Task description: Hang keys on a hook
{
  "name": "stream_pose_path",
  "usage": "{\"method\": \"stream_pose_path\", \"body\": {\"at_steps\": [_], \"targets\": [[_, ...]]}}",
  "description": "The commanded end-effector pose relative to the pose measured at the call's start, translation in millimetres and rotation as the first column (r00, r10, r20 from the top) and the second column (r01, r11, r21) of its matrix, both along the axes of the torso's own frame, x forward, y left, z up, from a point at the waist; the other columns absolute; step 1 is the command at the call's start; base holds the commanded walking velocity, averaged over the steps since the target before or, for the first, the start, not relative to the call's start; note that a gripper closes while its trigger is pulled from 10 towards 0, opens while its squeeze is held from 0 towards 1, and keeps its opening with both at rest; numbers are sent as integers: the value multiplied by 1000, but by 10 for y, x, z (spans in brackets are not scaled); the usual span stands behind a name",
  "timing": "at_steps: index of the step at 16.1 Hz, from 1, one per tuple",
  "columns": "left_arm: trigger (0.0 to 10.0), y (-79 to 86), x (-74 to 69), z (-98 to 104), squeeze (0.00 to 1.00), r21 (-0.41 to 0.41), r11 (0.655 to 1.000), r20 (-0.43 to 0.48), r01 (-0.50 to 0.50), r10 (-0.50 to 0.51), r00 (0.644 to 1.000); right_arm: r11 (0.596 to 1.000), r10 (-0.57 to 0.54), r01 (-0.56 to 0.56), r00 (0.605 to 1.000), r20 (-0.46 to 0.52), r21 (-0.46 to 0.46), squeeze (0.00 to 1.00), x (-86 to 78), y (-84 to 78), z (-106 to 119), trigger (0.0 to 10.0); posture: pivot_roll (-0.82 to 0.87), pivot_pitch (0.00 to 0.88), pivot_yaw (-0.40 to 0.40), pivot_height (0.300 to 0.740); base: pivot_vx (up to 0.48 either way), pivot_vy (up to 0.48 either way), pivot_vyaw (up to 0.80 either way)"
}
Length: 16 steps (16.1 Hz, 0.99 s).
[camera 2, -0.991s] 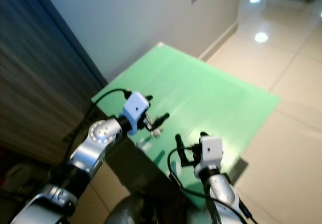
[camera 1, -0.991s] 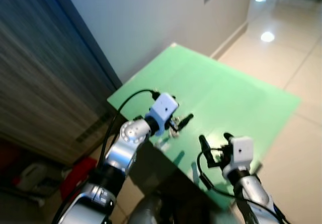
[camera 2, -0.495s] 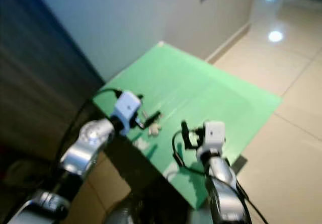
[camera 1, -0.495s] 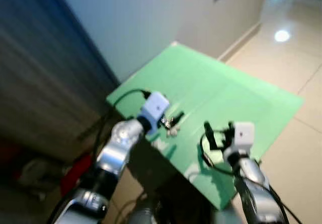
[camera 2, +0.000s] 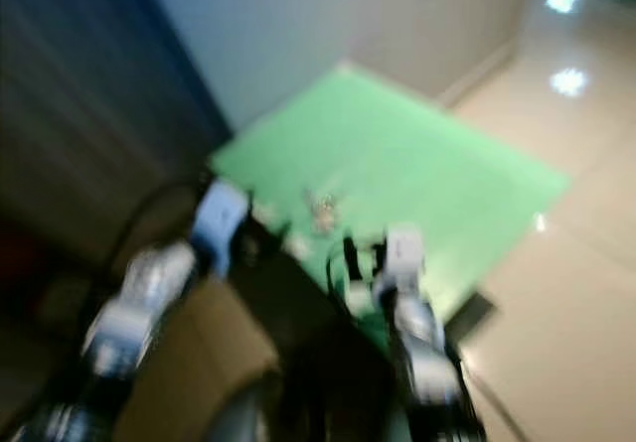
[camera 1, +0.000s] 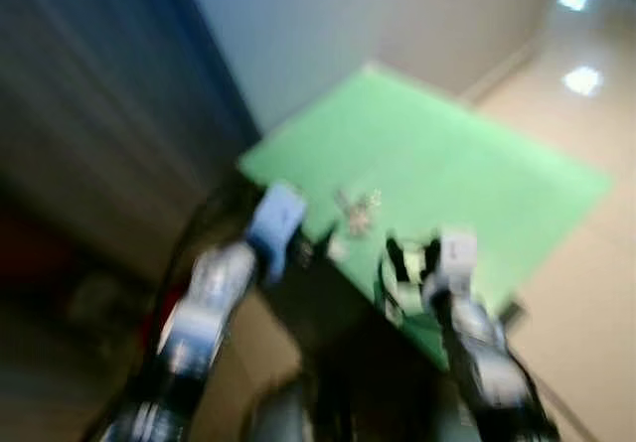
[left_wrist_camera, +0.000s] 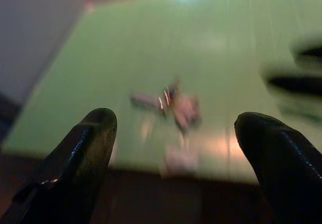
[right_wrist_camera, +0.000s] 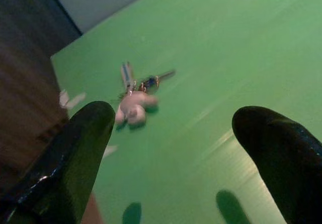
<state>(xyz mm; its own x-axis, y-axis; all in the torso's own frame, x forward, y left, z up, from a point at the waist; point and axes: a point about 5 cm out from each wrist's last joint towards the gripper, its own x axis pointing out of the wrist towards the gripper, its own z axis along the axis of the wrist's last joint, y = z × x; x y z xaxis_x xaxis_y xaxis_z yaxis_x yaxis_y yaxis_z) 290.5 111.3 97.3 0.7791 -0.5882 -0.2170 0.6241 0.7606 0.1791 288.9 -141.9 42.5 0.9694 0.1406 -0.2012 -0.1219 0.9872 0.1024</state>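
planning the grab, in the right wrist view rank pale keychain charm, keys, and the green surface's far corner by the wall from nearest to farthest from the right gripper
1. Pale keychain charm, on the green surface, nearest the right gripper.
2. Keys, just beyond the charm and joined to it.
3. Far corner, beside the dark panel.

Motion blur only slightly softens the keys (left_wrist_camera: 171,102) in this view.
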Motion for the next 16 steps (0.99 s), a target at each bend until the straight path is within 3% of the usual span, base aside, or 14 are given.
{"method": "stream_pose_path", "body": {"at_steps": [1,3,7,13,14,16], "targets": [[10000,45,-35,67,0,20,1000,8,13,-13,1000,999,-40,41,999,27,-21,0,84,-21,38,10000,-103,157,229,701,0,0,0],[10000,169,-239,24,0,33,999,-27,-20,21,999,994,-94,96,995,36,-47,0,266,-109,104,10000,-42,154,221,701,0,0,0],[10000,250,-472,33,0,31,998,-62,-61,63,996,981,-171,172,985,18,-87,0,436,-240,144,10000,41,156,202,701,0,0,0],[10000,241,-908,112,0,13,993,-103,-121,122,987,983,-140,136,990,-25,-122,0,678,-137,300,10000,153,209,189,701,0,0,0],[10000,198,-921,78,0,15,994,-112,-112,113,987,989,-108,106,994,-14,-104,0,691,-93,323,10000,143,210,177,701,0,0,0],[10000,92,-745,45,0,-5,996,-104,-93,92,990,994,-17,20,999,36,-108,0,622,-53,292,10000,77,210,146,701,0,0,0]]}}
